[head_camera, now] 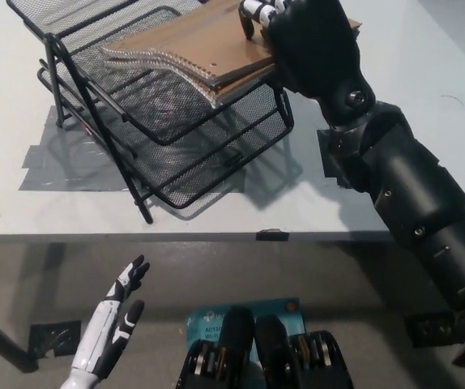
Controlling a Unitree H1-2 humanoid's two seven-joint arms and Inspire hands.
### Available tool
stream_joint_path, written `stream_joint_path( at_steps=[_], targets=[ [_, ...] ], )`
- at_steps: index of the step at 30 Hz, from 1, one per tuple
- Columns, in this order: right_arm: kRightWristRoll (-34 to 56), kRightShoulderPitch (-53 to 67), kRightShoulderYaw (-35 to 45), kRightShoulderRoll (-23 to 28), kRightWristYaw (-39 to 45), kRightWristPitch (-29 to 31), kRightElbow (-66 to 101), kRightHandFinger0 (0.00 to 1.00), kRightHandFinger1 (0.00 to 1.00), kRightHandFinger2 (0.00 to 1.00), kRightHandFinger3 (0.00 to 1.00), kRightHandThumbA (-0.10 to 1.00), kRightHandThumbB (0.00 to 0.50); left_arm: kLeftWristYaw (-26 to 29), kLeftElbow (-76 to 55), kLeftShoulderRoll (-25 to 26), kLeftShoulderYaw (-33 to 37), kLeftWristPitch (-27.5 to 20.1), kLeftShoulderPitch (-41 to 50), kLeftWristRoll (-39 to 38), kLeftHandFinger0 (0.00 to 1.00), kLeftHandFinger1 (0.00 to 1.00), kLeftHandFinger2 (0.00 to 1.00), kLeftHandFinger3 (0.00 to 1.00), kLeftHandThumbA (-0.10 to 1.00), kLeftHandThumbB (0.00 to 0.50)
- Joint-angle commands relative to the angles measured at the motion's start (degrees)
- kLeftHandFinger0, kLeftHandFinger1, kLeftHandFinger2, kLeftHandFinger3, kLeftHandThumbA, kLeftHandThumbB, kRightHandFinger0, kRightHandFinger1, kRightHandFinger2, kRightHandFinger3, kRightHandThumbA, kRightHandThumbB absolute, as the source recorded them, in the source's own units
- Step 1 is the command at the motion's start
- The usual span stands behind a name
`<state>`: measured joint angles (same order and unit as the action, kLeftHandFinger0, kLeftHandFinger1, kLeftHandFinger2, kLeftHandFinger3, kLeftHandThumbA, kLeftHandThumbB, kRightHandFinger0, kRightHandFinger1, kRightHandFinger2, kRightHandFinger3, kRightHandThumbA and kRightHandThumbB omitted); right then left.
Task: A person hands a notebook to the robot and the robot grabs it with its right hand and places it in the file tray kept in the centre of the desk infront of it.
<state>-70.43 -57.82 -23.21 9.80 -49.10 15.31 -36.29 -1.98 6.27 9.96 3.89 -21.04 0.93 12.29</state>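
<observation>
The notebook [200, 44] is held tilted over the tray's [176, 130] middle tier, its long axis running left from the right hand [301, 36], spiral edge facing the near edge. That hand grasps its right end; the open left hand [111, 324] hangs below the near edge, far from it.

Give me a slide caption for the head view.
Right hand sets notebook onto mesh file tray.
</observation>
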Motion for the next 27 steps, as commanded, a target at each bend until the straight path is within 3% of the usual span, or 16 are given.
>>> stream_joint_path(
  at_steps=[1, 4, 10, 11, 13, 15, 16, 20, 21, 23, 24, 25, 27],
  targets=[
    [1.82, -6.89, 2.22, -3.05, -9.82, -5.92, -0.93, 0.00, 0.00, 0.00, 0.06, 0.60, 0.000, -0.31, -1.84, 0.71, 0.30, -1.45, -0.56, 0.20, 1.00, 1.00, 1.00, 1.00, 1.00, 0.320],
    [2.33, -7.65, 2.78, -4.03, -11.76, -7.03, -2.10, 0.00, 0.00, 0.00, 0.14, 0.57, 0.000, -0.41, -1.89, 0.67, 0.30, -1.34, -0.54, -0.10, 1.00, 1.00, 1.00, 1.00, 1.00, 0.320],
    [3.77, -8.52, 3.71, -5.47, -15.29, -7.14, -4.01, 0.00, 0.00, 0.00, 0.07, 0.47, 0.000, -0.55, -2.26, 0.79, 0.37, -1.26, -0.48, -0.18, 1.00, 1.00, 1.00, 1.00, 1.00, 0.324],
    [3.86, -8.66, 3.75, -5.78, -15.90, -7.18, -4.40, 0.00, 0.00, 0.00, 0.17, 0.47, 0.000, -0.53, -2.37, 0.79, 0.39, -1.15, -0.47, -0.06, 1.00, 1.00, 1.00, 1.00, 1.00, 0.326],
    [3.83, -8.76, 3.69, -5.96, -16.20, -7.22, -4.64, 0.00, 0.00, 0.00, 0.21, 0.47, 0.000, -0.48, -2.39, 0.80, 0.41, -1.16, -0.48, 0.09, 1.00, 1.00, 1.00, 1.00, 1.00, 0.326],
    [3.50, -9.06, 3.35, -6.15, -15.55, -8.06, -5.11, 0.00, 0.00, 0.00, 0.13, 0.50, 0.000, -0.26, -2.05, 0.90, 0.40, -1.81, -0.92, 0.44, 1.00, 1.00, 1.00, 1.00, 1.00, 0.321],
    [3.65, -9.01, 3.25, -6.21, -15.35, -7.87, -5.28, 0.00, 0.00, 0.00, 0.03, 0.53, 0.000, -0.25, -2.03, 0.90, 0.41, -1.78, -0.93, 0.50, 1.00, 1.00, 1.00, 1.00, 1.00, 0.321],
    [4.00, -8.84, 2.17, -6.40, -15.59, -6.89, -7.70, 0.00, 0.00, 0.00, 0.00, 0.58, 0.000, -0.21, -2.33, 0.76, 0.41, -0.99, -0.87, 0.72, 1.00, 1.00, 1.00, 1.00, 1.00, 0.330],
    [4.02, -8.68, 1.54, -6.42, -15.22, -6.55, -8.99, 0.00, 0.00, 0.01, 0.21, 0.55, 0.000, -0.36, -2.55, 0.79, 0.47, -0.63, -0.81, 0.73, 1.00, 1.00, 1.00, 1.00, 1.00, 0.330],
    [3.70, -8.74, 0.53, -6.47, -15.63, -6.27, -11.09, 0.00, 0.00, 0.00, 0.31, 0.41, 0.000, -0.46, -2.71, 0.88, 0.52, -0.43, -0.78, 0.81, 1.00, 1.00, 1.00, 1.00, 1.00, 0.331],
    [3.40, -8.82, -0.19, -6.49, -15.99, -6.15, -12.29, 0.00, 0.00, 0.00, 0.21, 0.32, 0.001, -0.44, -2.86, 0.94, 0.50, -0.27, -0.78, 0.97, 1.00, 1.00, 1.00, 1.00, 1.00, 0.330],
    [3.29, -8.84, -0.58, -6.50, -16.04, -6.08, -12.83, 0.00, 0.00, 0.00, 0.18, 0.30, 0.000, -0.46, -2.94, 0.97, 0.49, -0.16, -0.77, 0.98, 1.00, 1.00, 1.00, 1.00, 1.00, 0.330],
    [3.36, -9.01, -1.71, -6.55, -16.36, -5.68, -14.73, 0.00, 0.00, 0.00, 0.01, 0.32, 0.000, -0.64, -3.01, 0.97, 0.51, -0.05, -0.85, 0.59, 1.00, 1.00, 1.00, 1.00, 1.00, 0.326]
  ],
)
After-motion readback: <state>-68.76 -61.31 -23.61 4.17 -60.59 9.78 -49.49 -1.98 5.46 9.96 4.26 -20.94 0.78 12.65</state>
